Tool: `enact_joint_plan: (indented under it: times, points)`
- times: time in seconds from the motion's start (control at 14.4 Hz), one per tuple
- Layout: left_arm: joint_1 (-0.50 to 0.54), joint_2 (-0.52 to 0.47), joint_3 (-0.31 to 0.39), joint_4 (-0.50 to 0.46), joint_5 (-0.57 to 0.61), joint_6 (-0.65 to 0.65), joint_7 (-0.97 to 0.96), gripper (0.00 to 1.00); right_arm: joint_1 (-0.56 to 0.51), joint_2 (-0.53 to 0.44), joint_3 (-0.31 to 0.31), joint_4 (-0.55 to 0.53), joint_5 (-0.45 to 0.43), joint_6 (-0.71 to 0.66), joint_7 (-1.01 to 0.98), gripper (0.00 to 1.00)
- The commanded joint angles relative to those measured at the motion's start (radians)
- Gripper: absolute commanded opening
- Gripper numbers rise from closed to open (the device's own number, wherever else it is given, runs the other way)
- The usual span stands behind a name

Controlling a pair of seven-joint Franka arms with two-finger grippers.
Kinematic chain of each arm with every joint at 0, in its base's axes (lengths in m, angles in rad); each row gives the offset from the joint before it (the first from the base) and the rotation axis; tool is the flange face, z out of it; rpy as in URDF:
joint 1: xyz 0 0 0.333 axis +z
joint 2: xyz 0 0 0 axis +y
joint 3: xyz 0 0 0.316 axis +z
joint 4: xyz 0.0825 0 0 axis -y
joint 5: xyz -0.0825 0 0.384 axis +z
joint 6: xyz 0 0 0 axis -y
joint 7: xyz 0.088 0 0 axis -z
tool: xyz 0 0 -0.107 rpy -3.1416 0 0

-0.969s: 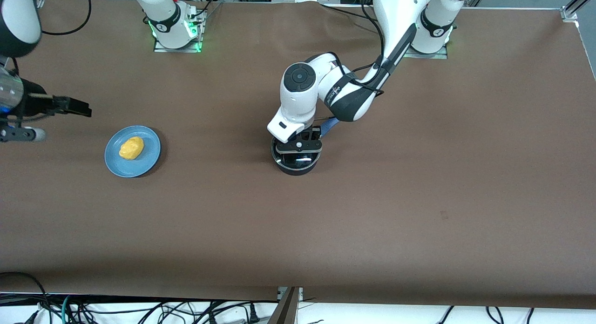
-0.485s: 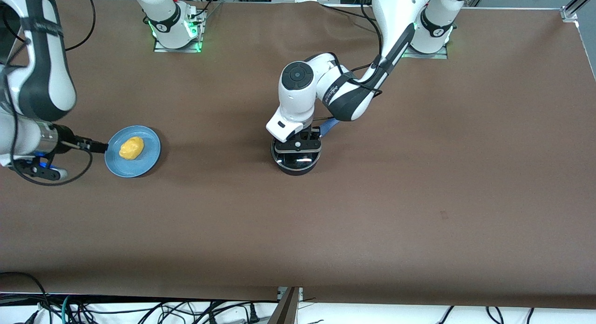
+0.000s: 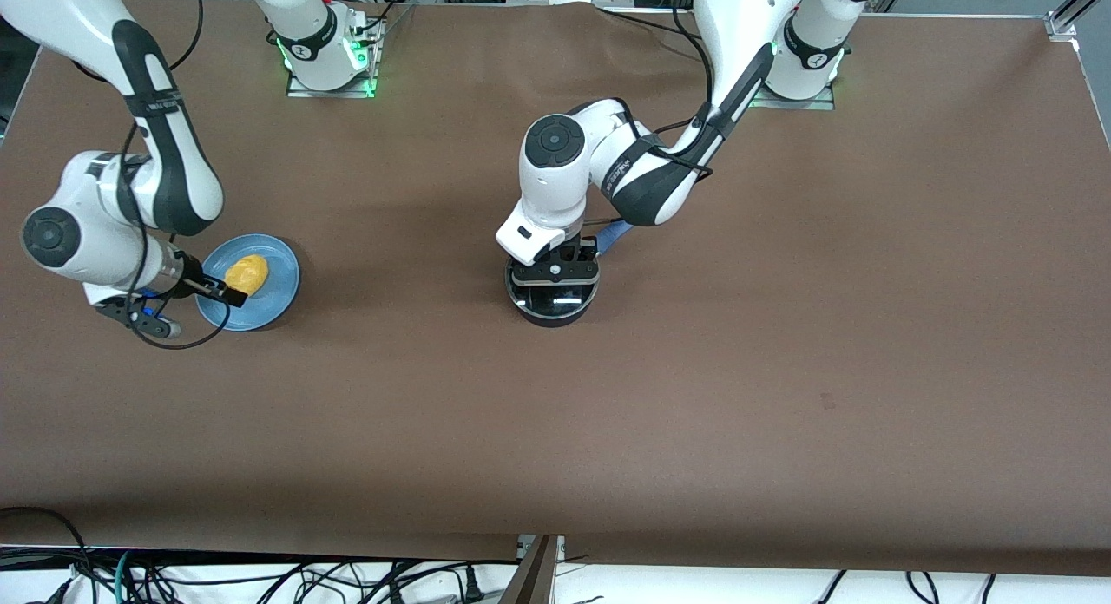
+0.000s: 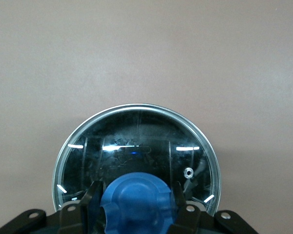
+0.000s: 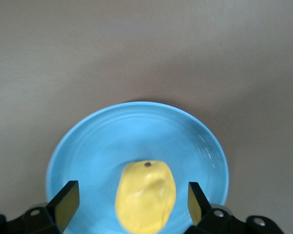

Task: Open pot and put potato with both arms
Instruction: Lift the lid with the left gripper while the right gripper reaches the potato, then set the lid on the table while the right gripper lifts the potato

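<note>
The left gripper (image 3: 555, 270) sits right down on the pot (image 3: 550, 297) mid-table, its fingers (image 4: 89, 197) pressed against either side of the lid's blue knob (image 4: 136, 201). The right gripper (image 5: 132, 202) hangs over the plate (image 3: 269, 296) with fingers spread wide, the potato (image 5: 145, 195) lying between them, untouched.

Pot (image 3: 550, 305): small, black, round, upright near table middle; glass lid (image 4: 136, 151) seated on rim, blue knob (image 4: 136, 202) at centre; blue handle (image 3: 614, 234) points toward robot bases. Potato (image 3: 246, 272): oval, yellow-orange, smooth, lying on light-blue plate (image 3: 276, 292) toward right arm's end of table.
</note>
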Motion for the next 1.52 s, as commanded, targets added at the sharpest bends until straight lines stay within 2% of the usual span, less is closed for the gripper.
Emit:
enact_joint_plan:
  times: [0.0, 0.14, 0.35, 0.42, 0.55, 0.62, 0.69, 0.83, 0.97, 1.18, 1.32, 1.45]
  points:
    - [0.014, -0.057, -0.001, 0.015, 0.009, -0.045, -0.009, 0.41, -0.023, 0.017, 0.007, -0.038, 0.001, 0.044, 0.041, 0.98]
    - [0.045, -0.098, -0.001, 0.009, -0.039, -0.072, 0.043, 0.4, -0.026, 0.033, 0.008, -0.047, 0.003, 0.05, 0.043, 0.98]
    - [0.186, -0.18, 0.002, -0.062, -0.079, -0.079, 0.271, 0.4, -0.026, 0.029, 0.008, -0.07, 0.003, 0.044, 0.041, 0.98]
    - [0.25, -0.21, 0.003, -0.099, -0.093, -0.079, 0.378, 0.4, -0.026, 0.024, 0.008, -0.077, 0.003, 0.044, 0.041, 0.87]
    - [0.377, -0.266, 0.025, -0.182, -0.145, -0.079, 0.666, 0.4, -0.026, 0.027, 0.008, -0.072, 0.003, 0.044, 0.041, 0.5]
    - [0.425, -0.278, 0.061, -0.21, -0.185, -0.079, 0.818, 0.4, -0.026, 0.023, 0.01, -0.069, 0.003, 0.042, 0.038, 0.41]
    - [0.453, -0.28, 0.115, -0.225, -0.228, -0.079, 0.964, 0.4, -0.026, 0.018, 0.01, -0.06, 0.003, 0.038, 0.035, 0.37]
    - [0.479, -0.267, 0.242, -0.265, -0.311, -0.062, 1.22, 0.4, -0.023, -0.014, 0.014, -0.031, 0.001, -0.023, 0.032, 0.37]
    - [0.504, -0.246, 0.327, -0.302, -0.386, -0.031, 1.381, 0.4, -0.018, -0.055, 0.033, 0.035, 0.003, -0.158, 0.038, 0.37]
    - [0.564, -0.209, 0.341, -0.362, -0.391, 0.053, 1.458, 0.4, -0.018, -0.072, 0.075, 0.222, 0.004, -0.452, 0.098, 0.38]
    - [0.577, -0.183, 0.341, -0.391, -0.392, 0.108, 1.467, 0.41, -0.001, -0.063, 0.109, 0.339, 0.039, -0.575, 0.173, 0.38]
    - [0.579, -0.137, 0.341, -0.393, -0.392, 0.148, 1.467, 0.41, 0.038, -0.06, 0.129, 0.405, 0.087, -0.631, 0.291, 0.38]
